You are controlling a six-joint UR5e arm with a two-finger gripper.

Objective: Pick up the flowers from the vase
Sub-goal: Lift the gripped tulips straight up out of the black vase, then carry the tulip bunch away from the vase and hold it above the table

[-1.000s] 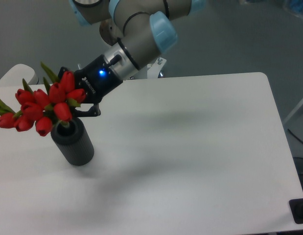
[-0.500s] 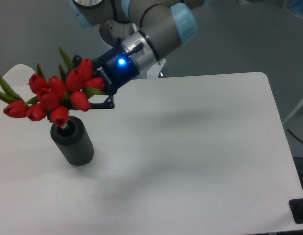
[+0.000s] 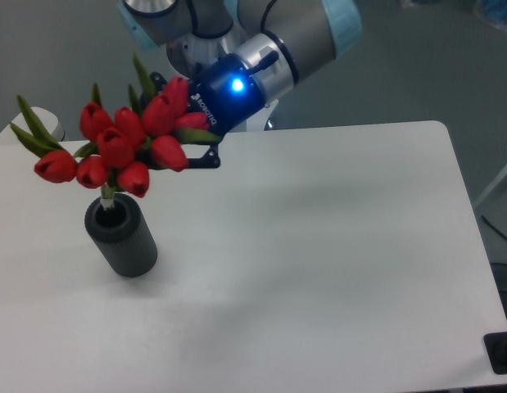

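Note:
The flowers (image 3: 122,147), a bunch of red tulip buds with thin green leaves, hang above the vase (image 3: 122,239), a dark grey cylinder standing at the left of the white table. Only pale stem ends (image 3: 108,196) still reach into the vase's hole. My gripper (image 3: 187,139) comes in from the upper right with a blue light on its body. It is shut on the bunch, and the buds cover most of its fingers.
The white table (image 3: 319,246) spreads to the right and front of the vase. A small round white surface (image 3: 40,121) shows at the far left edge. A black object (image 3: 503,352) sits at the table's lower right corner.
The gripper has risen and moved right with the flowers. The bunch has lifted from resting on the vase's rim to having only its stem ends in the hole.

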